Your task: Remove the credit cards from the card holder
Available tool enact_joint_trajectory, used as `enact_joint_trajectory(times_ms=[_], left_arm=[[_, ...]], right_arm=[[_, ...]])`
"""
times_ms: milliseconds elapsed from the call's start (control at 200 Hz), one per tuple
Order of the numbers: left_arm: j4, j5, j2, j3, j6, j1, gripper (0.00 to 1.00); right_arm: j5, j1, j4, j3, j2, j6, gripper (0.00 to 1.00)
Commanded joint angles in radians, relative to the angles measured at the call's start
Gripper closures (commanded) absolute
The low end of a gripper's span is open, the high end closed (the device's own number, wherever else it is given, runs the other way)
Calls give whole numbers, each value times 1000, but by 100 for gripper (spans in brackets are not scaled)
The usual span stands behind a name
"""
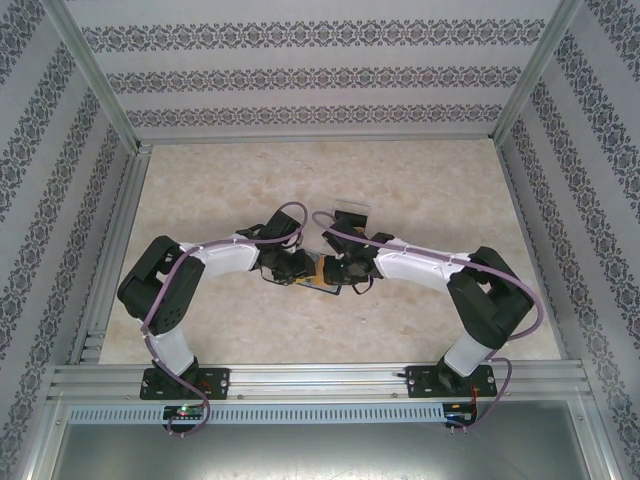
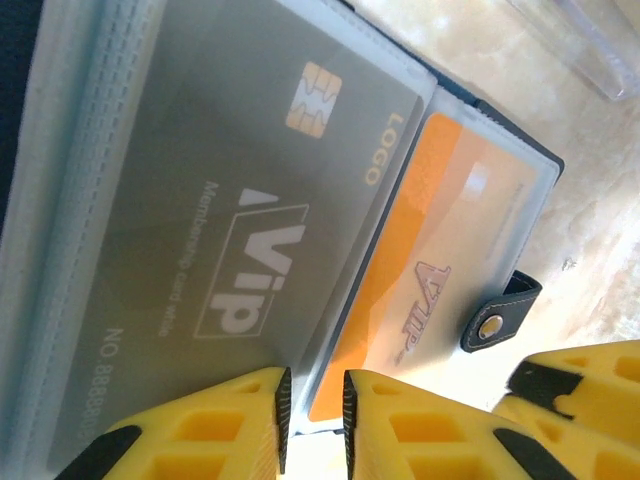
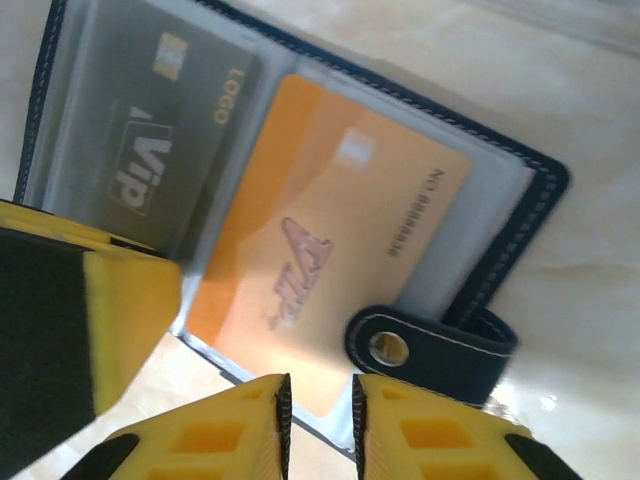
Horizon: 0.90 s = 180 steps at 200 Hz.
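Observation:
The navy card holder (image 3: 548, 182) lies open on the table, its snap tab (image 2: 502, 310) folded over. A grey VIP credit card (image 2: 230, 220) sits in the left clear sleeve and an orange one (image 3: 320, 230) in the right sleeve. My left gripper (image 2: 315, 418) is narrowly open, its tips straddling the near edge of the holder at the fold between the two sleeves. My right gripper (image 3: 322, 420) is also narrowly open, over the orange card's near corner and the sleeve edge. In the top view both grippers (image 1: 300, 268) (image 1: 338, 270) meet over the holder (image 1: 320, 284) at mid-table.
A clear plastic box (image 1: 350, 214) stands just behind the holder, its edge showing at the upper right of the left wrist view (image 2: 590, 50). Aluminium frame rails and patterned walls enclose the marble-look table (image 1: 200, 180).

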Motion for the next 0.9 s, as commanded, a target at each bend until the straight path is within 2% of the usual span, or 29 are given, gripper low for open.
enact_joint_trajectory(times_ms=[0,250,455,894], left_arm=[[-7,-8,-31,2,-11,14,75],[-13,34,-57,55,9,69,73],[-64,51,29,113,86,91,73],[-5,40,54,-11,45,91,74]], right_arm=[[-7,20,18,32,41,25,74],[-21,46,53,60,99,52,75],[45,40,22,79,125,67,76],[76,-35,0,-26,40,57,75]])
